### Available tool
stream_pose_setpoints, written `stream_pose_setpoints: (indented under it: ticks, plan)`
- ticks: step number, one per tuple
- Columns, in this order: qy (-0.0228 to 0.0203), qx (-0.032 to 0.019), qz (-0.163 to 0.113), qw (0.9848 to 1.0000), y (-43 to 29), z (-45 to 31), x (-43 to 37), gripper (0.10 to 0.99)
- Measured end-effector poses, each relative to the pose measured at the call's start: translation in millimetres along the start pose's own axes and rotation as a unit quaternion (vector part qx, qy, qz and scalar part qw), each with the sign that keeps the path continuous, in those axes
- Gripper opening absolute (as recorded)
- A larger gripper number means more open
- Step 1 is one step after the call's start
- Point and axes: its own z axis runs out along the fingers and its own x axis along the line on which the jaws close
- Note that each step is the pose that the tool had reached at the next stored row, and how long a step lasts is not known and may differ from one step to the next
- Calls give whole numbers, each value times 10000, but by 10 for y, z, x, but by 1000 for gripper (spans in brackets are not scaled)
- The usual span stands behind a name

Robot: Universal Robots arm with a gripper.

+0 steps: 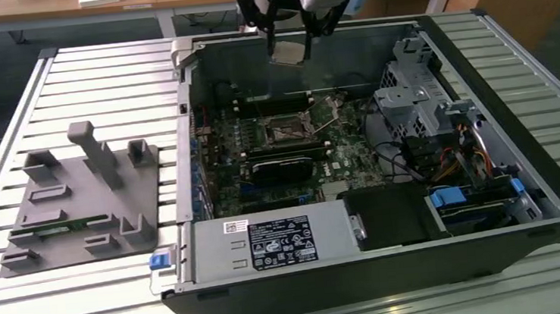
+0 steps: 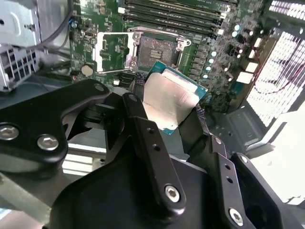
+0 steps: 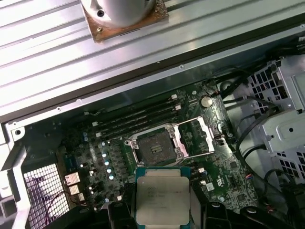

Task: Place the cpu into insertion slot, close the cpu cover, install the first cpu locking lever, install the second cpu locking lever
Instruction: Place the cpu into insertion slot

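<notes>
The gripper (image 2: pixel 167 109) pinches one cpu (image 3: pixel 162 200) above one insertion slot (image 3: pixel 155 148), one cpu cover (image 3: pixel 198 136) open.

An open computer case (image 1: pixel 373 290) is lying on a slatted metal table (image 1: pixel 100 74), beneath the gripper (image 1: pixel 289 48). A labelled power supply (image 1: pixel 267 243) is sitting at the case end farthest from the gripper. A grey fixture plate (image 1: pixel 71 207) is resting close beside the case, toward the exterior view's left.

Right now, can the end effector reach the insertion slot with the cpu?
Probably yes: the end effector holds the cpu above the open case, the cpu cover stands open beside the insertion slot, and nothing lies over it.
</notes>
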Motion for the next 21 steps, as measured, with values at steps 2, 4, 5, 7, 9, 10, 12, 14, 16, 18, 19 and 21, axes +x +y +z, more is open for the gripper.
stream_pose_setpoints:
  ticks: [2, 4, 5, 7, 9, 10, 12, 14, 16, 18, 19, 21]
  plan:
    - [-12, -3, 134, 9999, 0, 1, 1, 541]
    - [-24, -5, 272, 9996, -1, 2, 3, 541]
    - [-30, -7, 337, 9994, -2, 3, 4, 541]
    - [-41, -9, 465, 9989, -3, 4, 6, 541]
    - [-52, -11, 587, 9983, -4, 4, 9, 541]
    - [-57, -13, 646, 9979, -5, 5, 11, 541]
    - [-67, -15, 759, 9971, -6, 5, 15, 541]
    - [-77, -17, 878, 9961, -8, 7, 19, 541]
    - [-88, -20, 1005, 9949, -9, 8, 21, 541]
    - [-101, -23, 1147, 9933, -9, 10, 21, 541]
    - [-109, -24, 1229, 9924, -9, 12, 21, 541]
    - [-124, -24, 1386, 9903, -9, 15, 21, 541]
